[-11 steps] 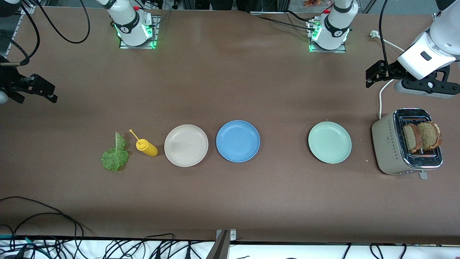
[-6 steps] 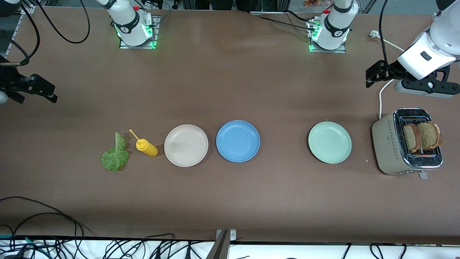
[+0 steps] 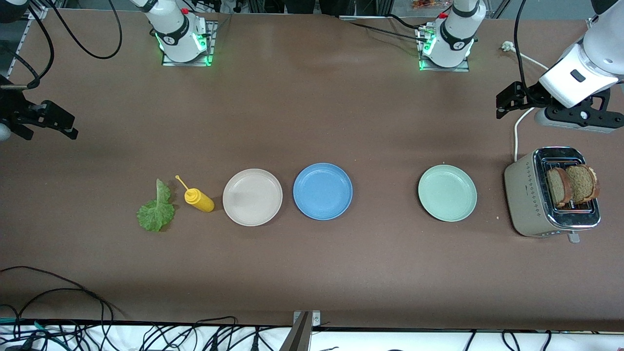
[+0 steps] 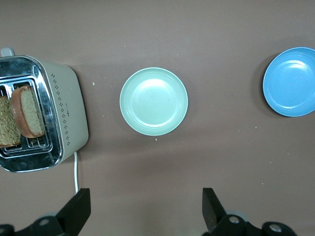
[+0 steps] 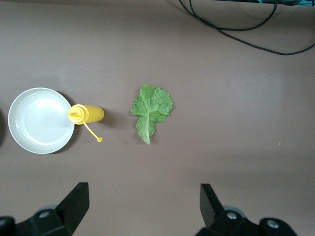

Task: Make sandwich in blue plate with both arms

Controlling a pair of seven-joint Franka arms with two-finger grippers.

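Observation:
The blue plate [image 3: 322, 191] lies bare mid-table; it also shows in the left wrist view [image 4: 290, 81]. Two brown bread slices [image 3: 559, 186] [image 3: 582, 184] stand upright in the toaster [image 3: 529, 200] at the left arm's end. A green lettuce leaf [image 3: 156, 212] lies flat toward the right arm's end and shows in the right wrist view [image 5: 151, 109]. My left gripper [image 4: 143, 204] is open and empty, high over the table beside the toaster [image 4: 66, 108]. My right gripper [image 5: 142, 196] is open and empty, high over bare table at the right arm's end.
A beige-white plate [image 3: 252, 197] lies beside the blue plate, with a yellow squeeze bottle [image 3: 199, 200] lying between it and the lettuce. A pale green plate [image 3: 447, 193] lies between the blue plate and the toaster. A white cord [image 3: 516, 131] runs from the toaster.

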